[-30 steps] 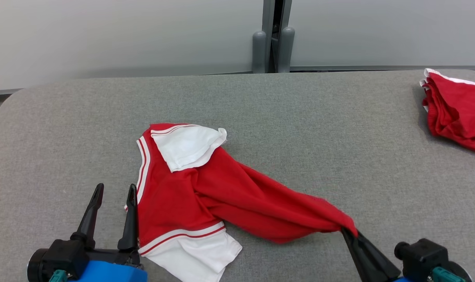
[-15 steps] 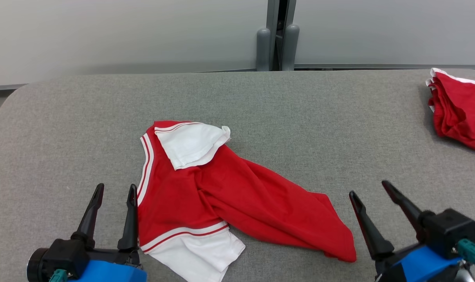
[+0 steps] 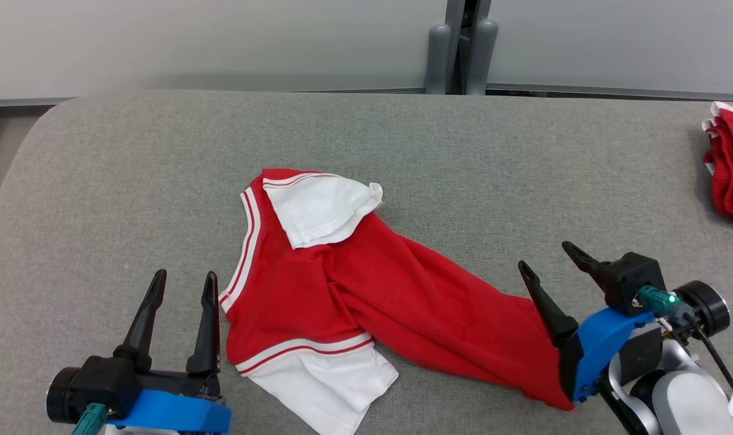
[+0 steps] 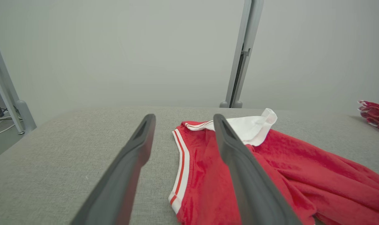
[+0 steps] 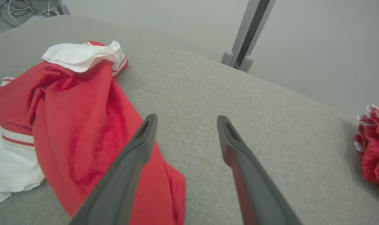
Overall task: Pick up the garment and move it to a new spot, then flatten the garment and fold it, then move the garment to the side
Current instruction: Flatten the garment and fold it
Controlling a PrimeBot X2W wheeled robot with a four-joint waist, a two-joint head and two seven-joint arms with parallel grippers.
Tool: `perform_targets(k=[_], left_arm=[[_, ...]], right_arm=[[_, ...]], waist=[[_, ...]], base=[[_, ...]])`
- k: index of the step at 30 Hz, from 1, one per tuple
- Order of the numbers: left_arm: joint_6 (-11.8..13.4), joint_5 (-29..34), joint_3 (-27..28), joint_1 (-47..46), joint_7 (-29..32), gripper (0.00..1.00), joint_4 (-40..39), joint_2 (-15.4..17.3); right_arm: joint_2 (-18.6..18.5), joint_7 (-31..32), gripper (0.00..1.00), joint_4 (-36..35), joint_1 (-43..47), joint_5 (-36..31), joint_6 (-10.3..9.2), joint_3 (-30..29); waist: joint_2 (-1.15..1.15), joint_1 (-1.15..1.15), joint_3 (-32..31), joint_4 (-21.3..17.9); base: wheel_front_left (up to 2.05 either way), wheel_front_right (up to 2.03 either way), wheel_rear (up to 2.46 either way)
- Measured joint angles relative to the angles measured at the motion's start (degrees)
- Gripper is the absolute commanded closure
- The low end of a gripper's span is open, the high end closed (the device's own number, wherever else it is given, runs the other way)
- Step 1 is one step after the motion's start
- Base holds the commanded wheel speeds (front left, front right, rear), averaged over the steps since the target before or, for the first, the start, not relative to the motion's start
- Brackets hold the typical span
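The garment [image 3: 366, 296] is a red shirt with white sleeves and red-white trim, lying crumpled on the grey table [image 3: 402, 139]; its body stretches toward the lower right. It also appears in the left wrist view as the garment [image 4: 270, 162] and in the right wrist view as the garment [image 5: 83, 125]. My left gripper [image 3: 182, 279] stands open just left of the shirt's striped edge, nothing between its fingers. My right gripper [image 3: 544, 254] is open above the shirt's lower right end, holding nothing. In the wrist views the left gripper [image 4: 183, 120] and right gripper [image 5: 186, 120] show spread jaws.
A second red and white cloth pile [image 3: 729, 175] lies at the table's far right edge, seen too as the pile [image 5: 372, 150]. A grey post [image 3: 463, 48] stands behind the table against the pale wall. The table's rounded left corner [image 3: 46, 115] drops to the floor.
My right gripper let go of the garment's end, opened and moved sideways. The released cloth settled on the table. The camera shifted, sliding the scene right.
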Motion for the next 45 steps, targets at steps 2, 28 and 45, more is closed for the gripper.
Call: perform_targets(k=[2,28,45], left_arm=[[0.0,-0.1,0.0,-0.1,0.0,0.00,0.1,0.0],[0.1,-0.6,-0.3,-1.5,0.0,0.00,0.8,0.0],[0.7,-0.7,0.0,-0.1,0.0,0.00,0.3,0.0]], right_arm=[[0.0,-0.6,0.00,3.3,-0.3,0.1,-0.01,0.2],[0.6,-12.9,1.00,21.0,-7.9,1.9,0.00,3.8],[5.1,-14.1,1.00,-3.1,-7.9,-1.6,-0.01,-10.7]], waist=[[0.00,0.00,0.4,0.5],[0.00,0.00,0.2,1.3],[0.00,0.01,-1.4,0.2]], base=[[0.00,0.00,0.00],[0.00,0.00,0.00],[0.00,0.00,0.00]])
